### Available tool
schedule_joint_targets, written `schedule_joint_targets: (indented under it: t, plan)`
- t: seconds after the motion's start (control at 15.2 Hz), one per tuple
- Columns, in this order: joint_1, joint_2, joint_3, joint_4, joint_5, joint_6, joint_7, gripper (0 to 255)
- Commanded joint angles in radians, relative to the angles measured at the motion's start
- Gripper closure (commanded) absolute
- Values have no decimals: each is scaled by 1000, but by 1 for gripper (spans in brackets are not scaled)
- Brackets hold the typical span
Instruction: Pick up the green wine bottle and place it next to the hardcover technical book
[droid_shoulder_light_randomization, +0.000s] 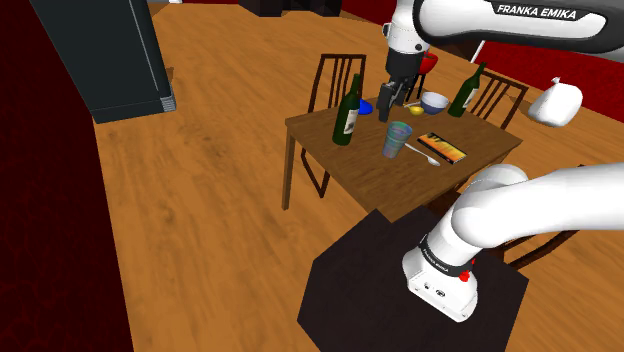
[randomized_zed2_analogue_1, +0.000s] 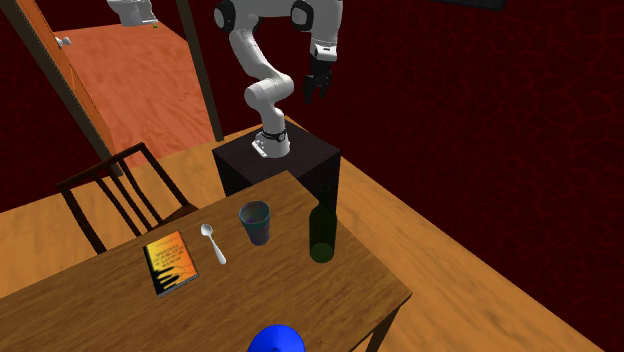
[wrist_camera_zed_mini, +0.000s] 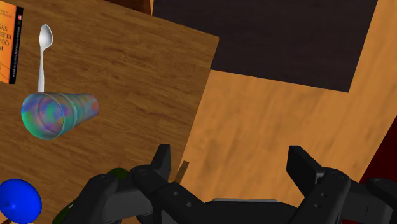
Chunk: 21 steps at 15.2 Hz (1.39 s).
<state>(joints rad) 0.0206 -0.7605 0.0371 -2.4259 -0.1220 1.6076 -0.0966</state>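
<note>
On table: green wine bottle (randomized_zed2_analogue_1: 321, 232) upright | tumbler (randomized_zed2_analogue_1: 255, 221) empty | claw (wrist_camera_zed_mini: 230, 158) spread wide, clasping nothing

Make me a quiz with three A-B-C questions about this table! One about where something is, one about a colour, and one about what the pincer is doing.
1. What lies between the book and the cup?
A) a fork
B) a spoon
C) a plate

2. What colour is the book's cover?
A) orange
B) pink
C) white

3. How is the pincer?
A) shut on the cup
B) shut on the spoon
C) open, holding nothing

Answers:
1 B: the spoon lies between them.
2 A: the cover is orange with dark print.
3 C: its fingers stand apart and clasp nothing.
</note>
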Motion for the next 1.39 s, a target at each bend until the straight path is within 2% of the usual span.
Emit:
schedule_joint_targets:
  t: [0.0, 0.66, 0.99, 1.32]
  plan:
    - [0, 0, 0, 0, 0, 0, 0, 0]
    - [-63, 300, -153, 158, -32, 207, -109, 0]
    - [-82, 464, -221, 280, -5, 277, -174, 0]
    - [-102, 637, -282, 430, 54, 321, -248, 0]
